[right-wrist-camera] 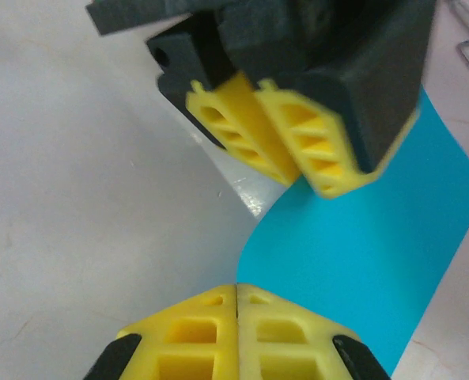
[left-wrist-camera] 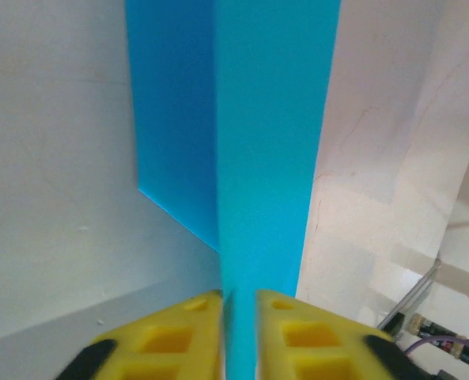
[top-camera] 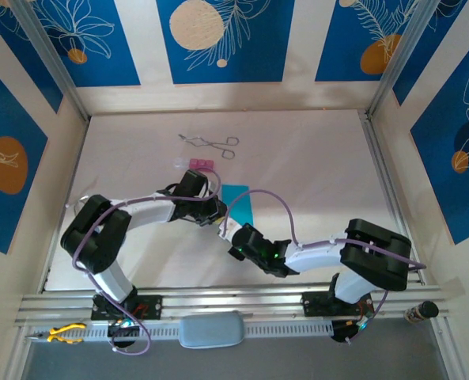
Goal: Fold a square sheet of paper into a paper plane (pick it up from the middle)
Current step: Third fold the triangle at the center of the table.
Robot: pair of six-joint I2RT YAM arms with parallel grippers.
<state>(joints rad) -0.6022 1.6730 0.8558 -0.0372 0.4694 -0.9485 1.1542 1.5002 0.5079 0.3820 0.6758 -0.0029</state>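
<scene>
Top external view: both arms reach toward the middle of the table, and the sheet of paper lies there just beside the 2 grippers, well short of the metal forceps and the small pink block farther back.

From the left wrist camera, the left gripper is open around the near end of the paper, a narrow blue strip showing between its yellow fingers. 1 layer rises as a lighter band beside a darker panel, so at least 1 lengthwise fold seems to be in.

From the right wrist camera, the right gripper has its pads pressed together. The sheet's curved edge runs right into their seam, so it appears to nip the paper, close under the left gripper's tips.

Judging by this, the work is at an early-to-middle stage. The paper is a folded strip, not yet a pointed wedge, and the nose and wing folds look still to be made.
</scene>
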